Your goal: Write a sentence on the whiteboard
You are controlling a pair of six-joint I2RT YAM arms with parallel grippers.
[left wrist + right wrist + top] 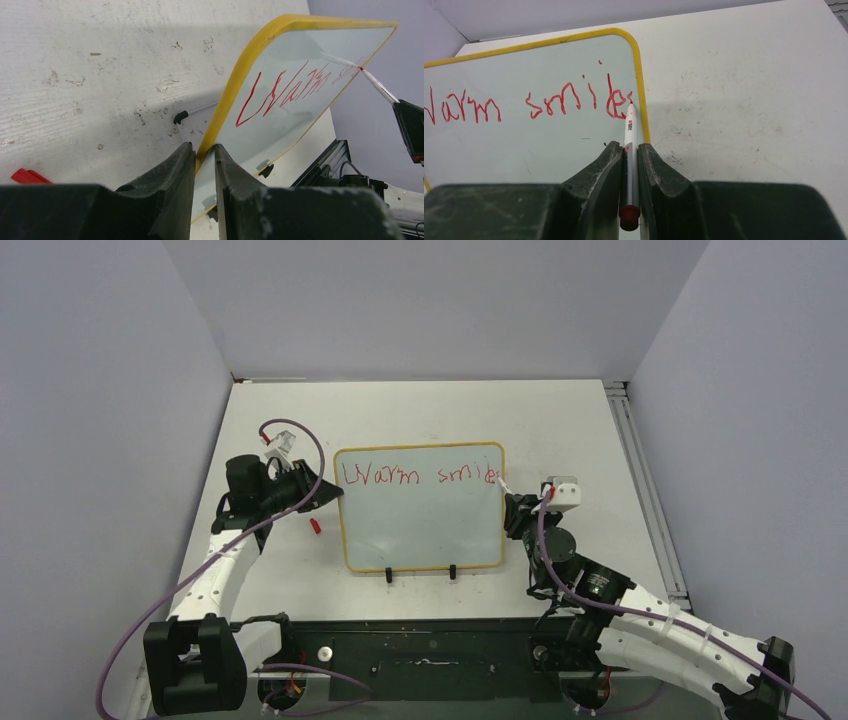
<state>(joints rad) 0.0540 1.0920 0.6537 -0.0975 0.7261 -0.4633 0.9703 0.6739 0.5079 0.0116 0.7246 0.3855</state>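
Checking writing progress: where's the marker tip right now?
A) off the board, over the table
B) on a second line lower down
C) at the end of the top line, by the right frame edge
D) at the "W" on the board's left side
C. The right wrist view shows the marker, clamped in the right gripper, with its tip at the last red letter of the sentence, beside the right frame edge of the whiteboard.

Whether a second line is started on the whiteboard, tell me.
No: the red writing sits in one line across the top of the whiteboard; below is bare.
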